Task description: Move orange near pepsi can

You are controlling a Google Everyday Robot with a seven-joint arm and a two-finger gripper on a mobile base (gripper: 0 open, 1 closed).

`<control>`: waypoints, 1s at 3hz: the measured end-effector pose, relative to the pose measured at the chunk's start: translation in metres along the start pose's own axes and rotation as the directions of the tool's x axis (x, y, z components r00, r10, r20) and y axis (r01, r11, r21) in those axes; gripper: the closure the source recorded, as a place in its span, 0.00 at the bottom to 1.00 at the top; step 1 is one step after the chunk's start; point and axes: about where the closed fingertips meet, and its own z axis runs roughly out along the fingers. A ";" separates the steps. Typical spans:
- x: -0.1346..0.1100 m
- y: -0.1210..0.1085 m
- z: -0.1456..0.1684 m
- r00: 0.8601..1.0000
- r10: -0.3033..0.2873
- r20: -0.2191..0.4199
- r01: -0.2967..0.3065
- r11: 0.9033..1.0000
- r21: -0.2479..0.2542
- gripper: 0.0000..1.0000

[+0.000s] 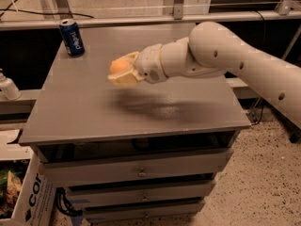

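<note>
At the far left, off the counter's edge, stands a small white bottle (8, 87), with a cardboard box (33, 199) on the floor below it. The pepsi can (72, 37) stands upright at the back left corner of the grey counter (94, 112). To its right, well apart from it, my pincer (123, 74) is pinched around the orange (121, 66), which shows between the pale fingers (126, 80). The fruit hangs in the air, clear of the counter's top, above its middle, and a soft shadow lies on the surface underneath. My white arm (225, 55) reaches in from the right side. Drawers (141, 171) fill the counter's front below.
</note>
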 end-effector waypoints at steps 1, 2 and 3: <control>-0.017 -0.015 -0.010 1.000 -0.020 0.023 0.020 0.999 0.032 1.00; -0.018 -0.015 -0.010 1.000 -0.020 0.023 0.020 0.999 0.032 1.00; -0.015 -0.018 -0.008 0.999 -0.029 0.014 0.029 0.998 0.048 1.00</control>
